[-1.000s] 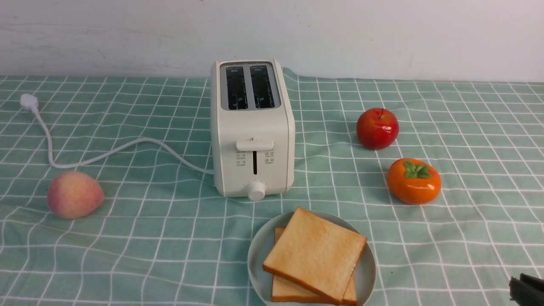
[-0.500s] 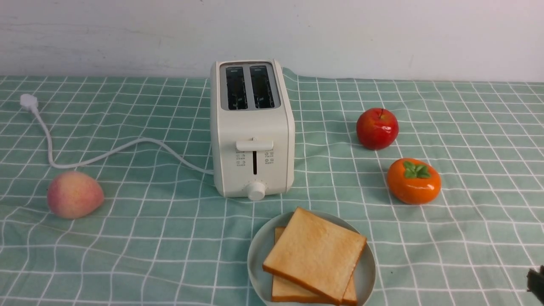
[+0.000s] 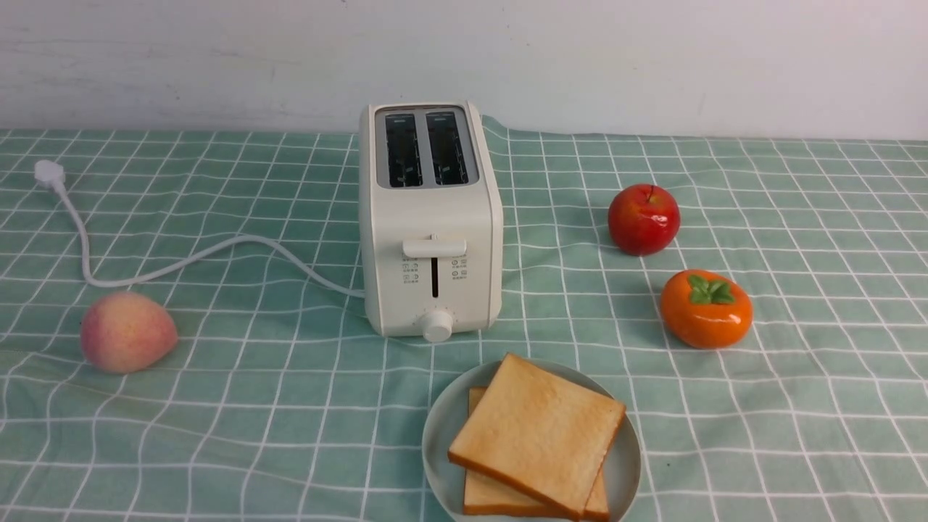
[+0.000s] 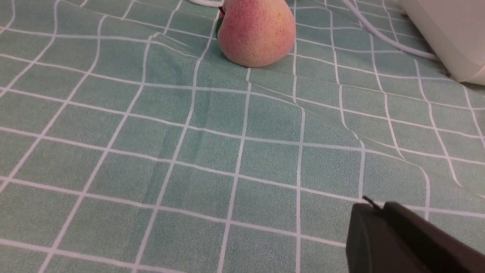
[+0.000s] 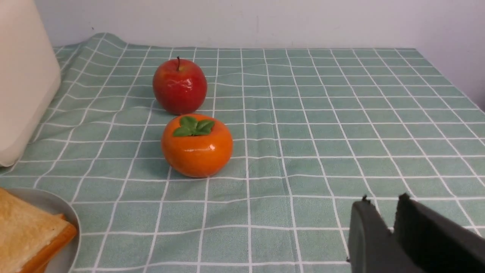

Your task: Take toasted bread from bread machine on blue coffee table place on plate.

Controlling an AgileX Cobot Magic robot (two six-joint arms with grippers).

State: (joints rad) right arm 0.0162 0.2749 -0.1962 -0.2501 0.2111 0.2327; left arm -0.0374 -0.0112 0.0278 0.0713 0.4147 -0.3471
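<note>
Blue coffee table (image 3: 217,406) bears bread machine (image 3: 431,217), slots empty. Plate (image 3: 438,428) just before it; toasted bread (image 3: 536,431) stacked there. Left gripper (image 4: 379,212) pressed closed, right gripper (image 5: 392,218) slightly parted, gripping nothing; both well apart from toast.

Lower toast slice (image 3: 500,496) mostly covered
</note>
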